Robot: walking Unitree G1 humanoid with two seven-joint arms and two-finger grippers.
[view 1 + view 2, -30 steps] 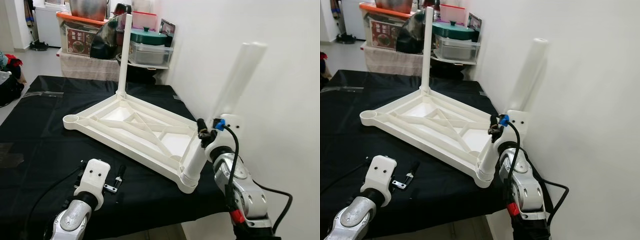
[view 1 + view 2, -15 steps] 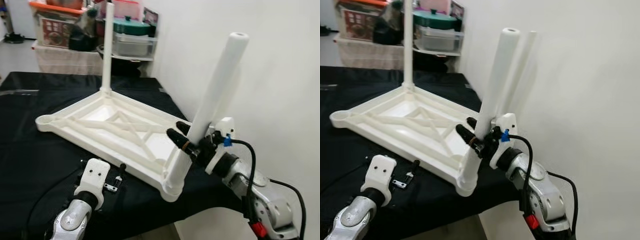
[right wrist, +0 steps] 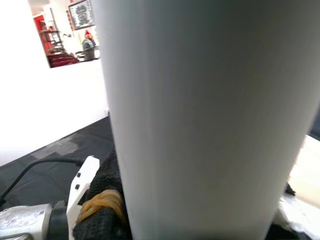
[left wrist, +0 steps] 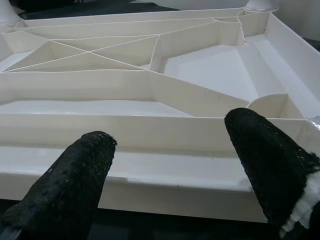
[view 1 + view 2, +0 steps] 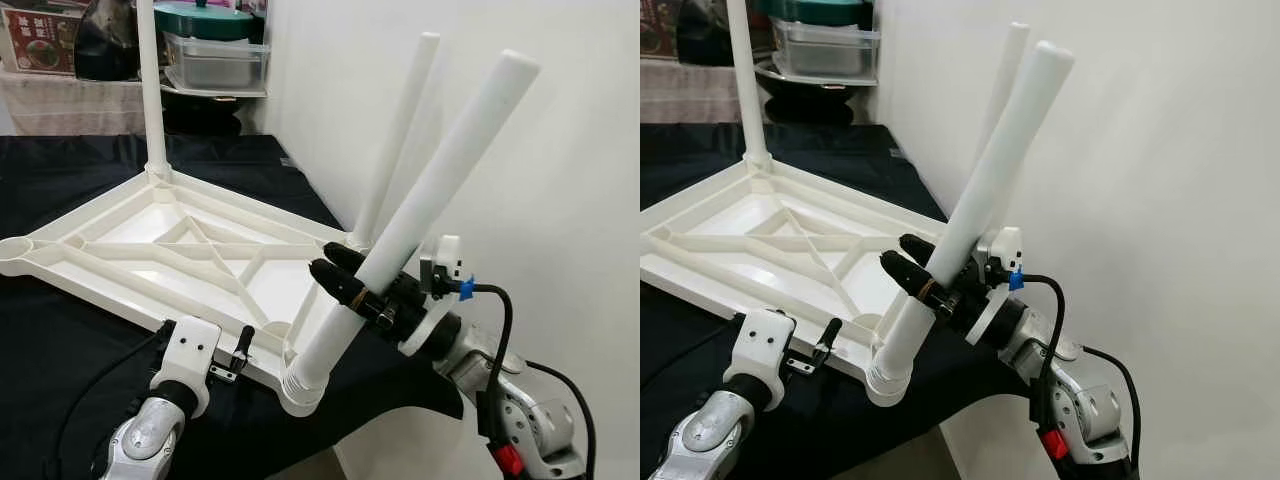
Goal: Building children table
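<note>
Item: children's table, part-built, on the black-covered bench (image 5: 60,400).

Tabletop (image 5: 190,250): white plastic, lying upside down with its ribbed underside showing. A round empty corner socket (image 5: 18,252) sits at 9 o'clock of the slab.

Fitted legs: one rear leg (image 5: 150,90) upright in the far corner at 12 o'clock; a second leg (image 5: 395,135) stands at the corner against the wall (image 5: 540,180), at about 3 o'clock, leaning slightly.

Leg in hand (image 5: 420,210): a white tube with its ribbed foot in the near corner socket (image 5: 302,385) at 5 o'clock of the slab. It tilts markedly toward 1 o'clock, so it reads as not yet seated (a judgement from the lean).

Right gripper (image 5: 345,280): jaws closed around the lower part of this leg, black fingers wrapped on either side of it.

Left gripper (image 4: 175,165): jaws open, poised at the near edge rail of the tabletop, which runs crosswise in front of the fingers but is not pinched.

Step in hand, as judged: seating the third leg. To do it well, bring the tube upright until it lines with the socket's axis before pressing; pushing while tilted risks jamming the ribbed end or levering the slab up off the bench. Holding the rail with the left gripper would steady the tabletop against sliding. Press straight down (a slight twist may help).
</note>
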